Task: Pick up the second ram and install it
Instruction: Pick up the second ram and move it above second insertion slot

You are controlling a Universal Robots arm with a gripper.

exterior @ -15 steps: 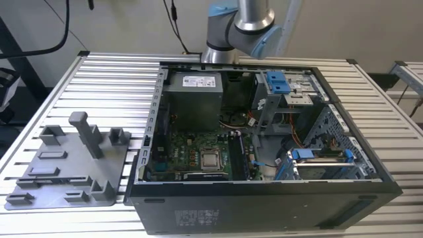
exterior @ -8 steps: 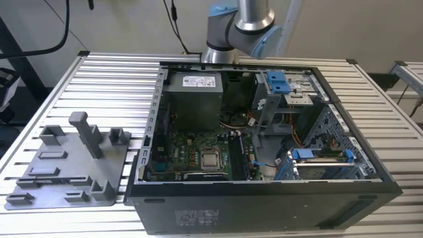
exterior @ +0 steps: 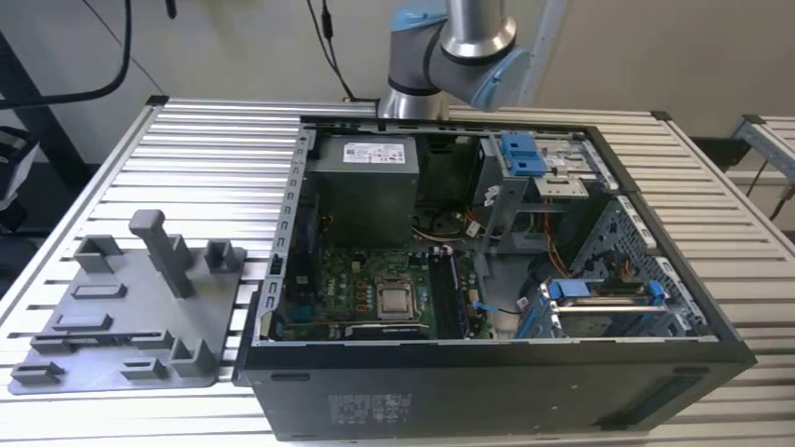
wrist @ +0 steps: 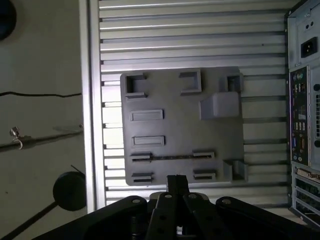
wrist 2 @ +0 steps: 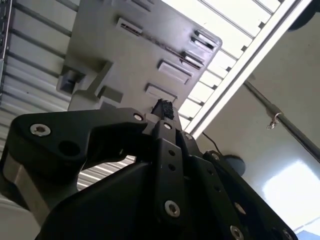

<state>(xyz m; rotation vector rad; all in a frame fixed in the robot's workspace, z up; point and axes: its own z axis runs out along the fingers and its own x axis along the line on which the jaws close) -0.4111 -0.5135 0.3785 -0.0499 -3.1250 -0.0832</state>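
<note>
In both wrist views I look down on the grey fixture plate [wrist: 175, 125] [wrist 2: 125, 60] lying on the slatted table. A thin dark strip, the second ram [wrist: 172, 157] [wrist 2: 165, 46], stands on edge between two low brackets of that plate. My gripper [wrist: 176, 184] [wrist 2: 162, 109] hangs well above the plate's edge nearest those brackets, its black fingers drawn together with nothing seen between them. In the exterior view the fixture plate [exterior: 130, 321] sits on the exterior view's left beside the open computer case [exterior: 497, 279], and the arm [exterior: 453, 51] rises out of frame at the back.
Inside the case lie the green motherboard [exterior: 372, 289], a grey power-supply box [exterior: 360, 186] and drive cages with blue clips [exterior: 522, 154]. A tall grey post stands on the fixture plate. The slatted table [exterior: 211, 158] ends at a rail [wrist: 90, 100]; cables hang behind.
</note>
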